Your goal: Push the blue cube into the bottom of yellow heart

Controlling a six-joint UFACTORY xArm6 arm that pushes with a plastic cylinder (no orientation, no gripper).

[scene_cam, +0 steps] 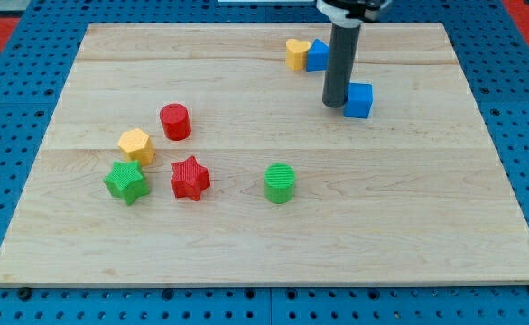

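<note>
Resting on the board (pixel 246 262), my tip (pixel 335 105) is sitting just at the view's left of the blue cube (pixel 359 99), touching it or nearly so; we cannot tell which, because the rod is hiding the cube's near edge. We are carrying no jaws at all, only a straight dark rod, so nothing is opening, closing or clamping, and nothing is being held. The rod is only able to lean on a block's side.

The cube is lying toward the view's upper right, below and to the right of the yellow heart (pixel 296 53). Another blue block (pixel 318 55), its shape unclear to us, is pressing against the heart's right side. We are judging that the cube is needing to travel up and to the view's left to reach the heart's bottom. From the tip's present side, a push would be sending the cube rightward, away from the heart, so we are thinking the tip is needing to come round to the cube's lower right first.

The other blocks are lying well apart from this work, at the view's left and middle: a red cylinder (pixel 174 121), a yellow hexagon (pixel 135 144), a green star (pixel 125 181), a red star (pixel 190 177) and a green cylinder (pixel 280 182). None is standing in the cube's likely path.
</note>
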